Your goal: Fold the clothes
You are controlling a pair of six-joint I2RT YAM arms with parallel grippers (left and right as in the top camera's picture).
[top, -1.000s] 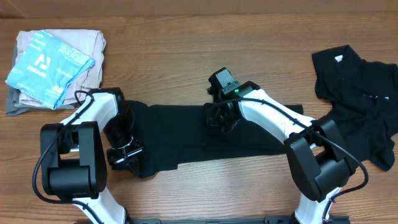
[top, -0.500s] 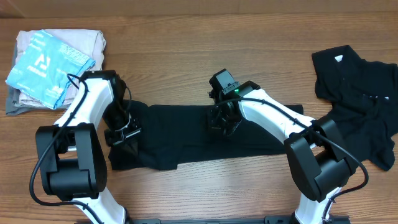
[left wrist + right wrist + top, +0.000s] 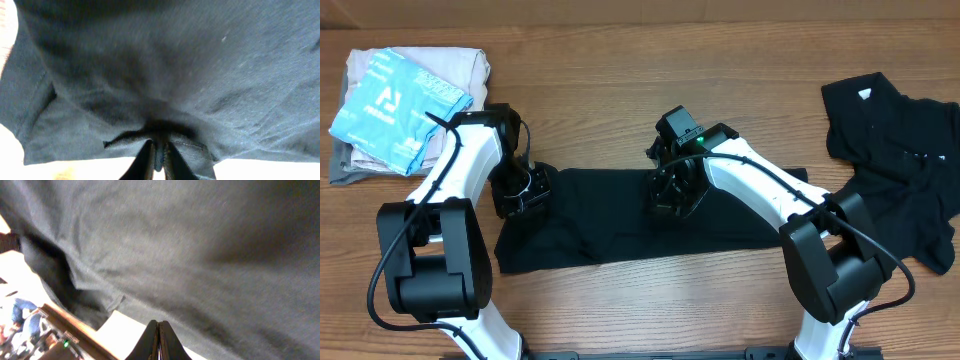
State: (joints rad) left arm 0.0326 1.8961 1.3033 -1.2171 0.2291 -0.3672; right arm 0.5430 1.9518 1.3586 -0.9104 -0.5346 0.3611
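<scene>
When viewed from overhead, showed a black shirt (image 3: pixel 620 225) laid out as a long flat band across the middle of a wood table (image 3: pixel 620 60), stretching left to right between two white-and-black arms. Placed the left gripper (image 3: pixel 523 190) at the band's upper left corner, down on the cloth. From the left wrist view, showed its fingers (image 3: pixel 146 162) drawn to a thin slit, pinching a small fold of the shirt's hem, with fabric puckered toward the tips and pale table below the edge. Placed the right gripper (image 3: pixel 672 195) above the band near its middle. From the right wrist view, showed those fingers (image 3: pixel 153 342) clenched tight, tip against tip, set at the shirt's edge; could not tell whether any cloth sat between them. Showed the band mostly smooth, with slight wrinkles and an uneven lower edge toward the left end. Near the band's right end, showed a rumpled heap (image 3: pixel 900 180) of more black clothes, with a small white label (image 3: pixel 865 93) at its top. At the upper left corner, apart from the shirt, showed a stack (image 3: pixel 465 75) of folded pale cloth with a blue-and-white packet (image 3: pixel 395 105) lying on top.
</scene>
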